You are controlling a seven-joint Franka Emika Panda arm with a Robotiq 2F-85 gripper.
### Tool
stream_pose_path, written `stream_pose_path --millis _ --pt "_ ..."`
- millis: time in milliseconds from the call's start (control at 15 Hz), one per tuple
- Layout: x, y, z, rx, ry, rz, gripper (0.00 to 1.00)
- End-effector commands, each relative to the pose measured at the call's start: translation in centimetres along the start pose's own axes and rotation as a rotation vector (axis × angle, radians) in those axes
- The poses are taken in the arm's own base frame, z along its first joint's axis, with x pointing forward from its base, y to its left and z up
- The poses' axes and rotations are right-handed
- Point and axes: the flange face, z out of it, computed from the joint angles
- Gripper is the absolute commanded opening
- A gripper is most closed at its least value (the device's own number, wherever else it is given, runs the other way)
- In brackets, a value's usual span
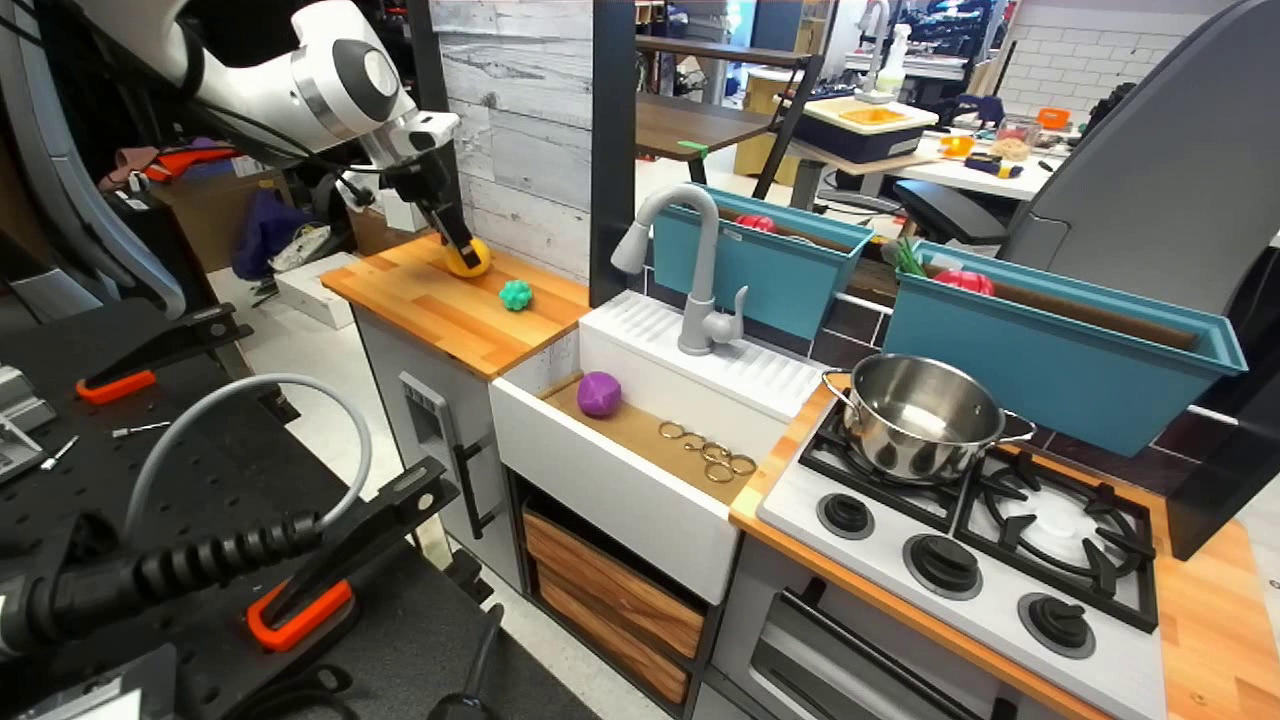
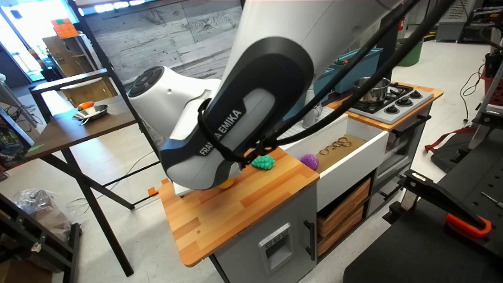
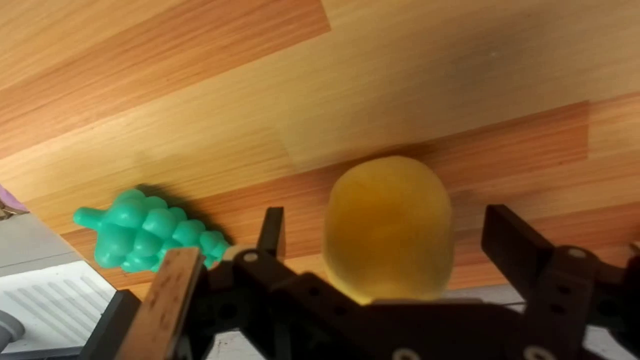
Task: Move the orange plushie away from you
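Observation:
The orange plushie is a rounded, yellow-orange soft toy on the wooden counter (image 1: pixel 410 275). In an exterior view it (image 1: pixel 484 256) sits below the arm, partly covered by a dark finger. In an exterior view only a small part of it (image 2: pixel 226 183) shows under the arm. In the wrist view the plushie (image 3: pixel 390 225) is between the two fingers, with a gap on each side; its lower edge is hidden by the gripper body. My gripper (image 3: pixel 384 209) is open around it and holds nothing.
A green grape-like toy (image 3: pixel 145 230) lies on the counter beside the gripper; it also shows in both exterior views (image 1: pixel 515 295) (image 2: pixel 263 162). A grey plank wall (image 1: pixel 520 150) stands behind. A white sink (image 1: pixel 610 490) holds a purple ball (image 1: pixel 599 394) and metal rings.

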Motion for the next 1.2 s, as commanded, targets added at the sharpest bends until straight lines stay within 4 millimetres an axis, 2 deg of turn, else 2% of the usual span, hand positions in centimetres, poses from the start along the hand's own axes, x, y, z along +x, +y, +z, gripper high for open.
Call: stream_pose_path --millis 0,200,400,600,933,1000,1133 --pt "0.4 -0.1 -1.2 0.032 -0.083 -0.073 1.00" --pt "0.6 0.0 -3.0 0.124 -0.173 -0.208 1.00" --pt "1.0 1.1 -5.1 0.176 -0.272 -0.306 1.00" --pt "1.6 3.9 -8.3 0.149 -0.400 -0.366 1.00" --pt "1.8 10.5 -13.2 -0.005 -0.602 -0.367 1.00" --pt "2.7 7.6 -10.8 0.014 -0.524 -0.352 1.00" --pt "3.3 8.4 -11.8 0.006 -0.526 -0.345 1.00"
